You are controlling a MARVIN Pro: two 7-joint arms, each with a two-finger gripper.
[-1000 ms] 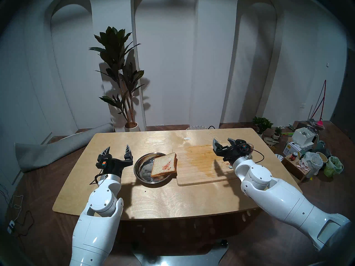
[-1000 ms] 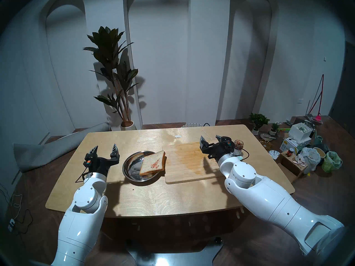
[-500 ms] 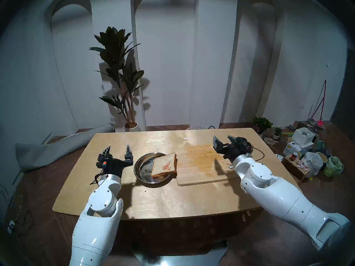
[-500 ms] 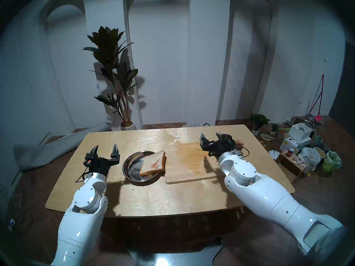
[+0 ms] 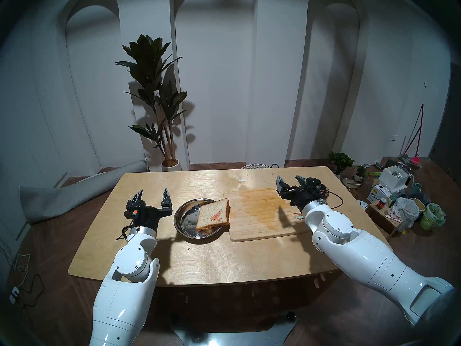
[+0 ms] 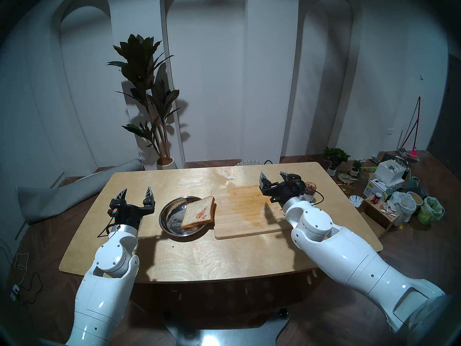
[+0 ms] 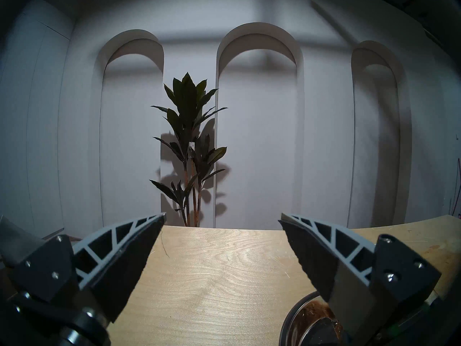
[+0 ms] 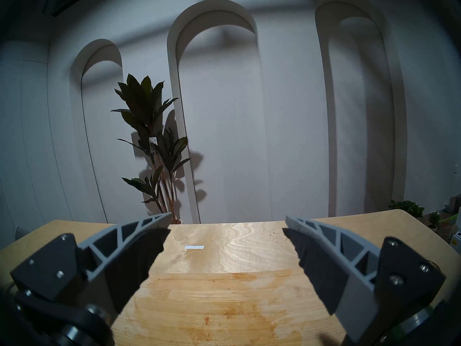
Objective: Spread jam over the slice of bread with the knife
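Observation:
The slice of bread (image 5: 213, 214) has a small red jam smear and leans tilted on the right rim of a round metal dish (image 5: 180, 213). The jam jar (image 6: 310, 188) stands at the right end of the wooden cutting board (image 5: 257, 213), just behind my right wrist. Only a pale mint tip of the knife (image 5: 300, 216) shows on the board beside that wrist; the rest is hidden. My left gripper (image 5: 153, 190) is open and empty, left of the dish. My right gripper (image 5: 288, 177) is open and empty above the board's far right corner.
The board carries a wide brown stain. A small white tag (image 5: 242, 180) lies on the table (image 5: 199, 258) beyond it. A potted plant (image 5: 154, 93) stands behind the table. Boxes, bags and a red-lidded jar (image 5: 381, 203) clutter the floor at the right.
My right gripper has lifted slightly and shifted a little away from me, now covering more of the jar in the left head view. The left arm and the bread have not moved.

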